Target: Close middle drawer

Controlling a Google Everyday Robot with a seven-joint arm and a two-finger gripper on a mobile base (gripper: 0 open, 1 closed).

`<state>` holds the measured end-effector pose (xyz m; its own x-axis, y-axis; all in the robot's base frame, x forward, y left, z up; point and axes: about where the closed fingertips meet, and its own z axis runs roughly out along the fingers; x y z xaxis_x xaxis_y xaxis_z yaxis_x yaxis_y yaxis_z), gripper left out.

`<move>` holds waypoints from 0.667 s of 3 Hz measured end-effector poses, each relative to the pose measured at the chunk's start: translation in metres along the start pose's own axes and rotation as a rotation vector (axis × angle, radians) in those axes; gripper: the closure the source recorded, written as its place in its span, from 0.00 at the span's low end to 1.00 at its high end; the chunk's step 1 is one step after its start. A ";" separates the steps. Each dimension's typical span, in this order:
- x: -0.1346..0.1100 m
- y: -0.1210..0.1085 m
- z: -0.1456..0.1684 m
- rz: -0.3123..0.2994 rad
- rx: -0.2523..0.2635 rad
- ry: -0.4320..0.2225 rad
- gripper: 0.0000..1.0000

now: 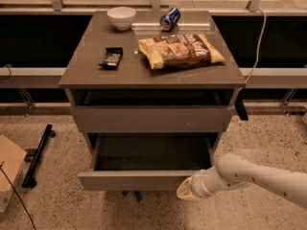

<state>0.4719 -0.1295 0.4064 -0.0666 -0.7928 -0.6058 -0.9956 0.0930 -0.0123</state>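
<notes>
The middle drawer (144, 180) is pulled out of the grey-brown cabinet (76, 80), low in the camera view. Its plain front strip faces me and its smooth grey floor (151, 155) is bare. My gripper (185, 190) comes in from the lower right on a white arm (259, 176). It sits against the right end of the drawer's front strip, at its lower edge. The taller plain drawer front (151, 119) above it is nearly flush with the cabinet.
On the cabinet top lie a chip bag (180, 51), a black snack bar (111, 57), a white bowl (121, 17) and a tipped blue can (170, 19). A black bar (38, 153) and a cardboard box (8, 169) lie on the speckled floor at left.
</notes>
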 end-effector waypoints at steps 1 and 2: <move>-0.002 -0.032 0.002 -0.017 0.049 -0.002 0.83; -0.003 -0.062 0.000 -0.013 0.108 -0.019 0.63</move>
<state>0.5337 -0.1333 0.4086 -0.0518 -0.7828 -0.6201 -0.9834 0.1481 -0.1048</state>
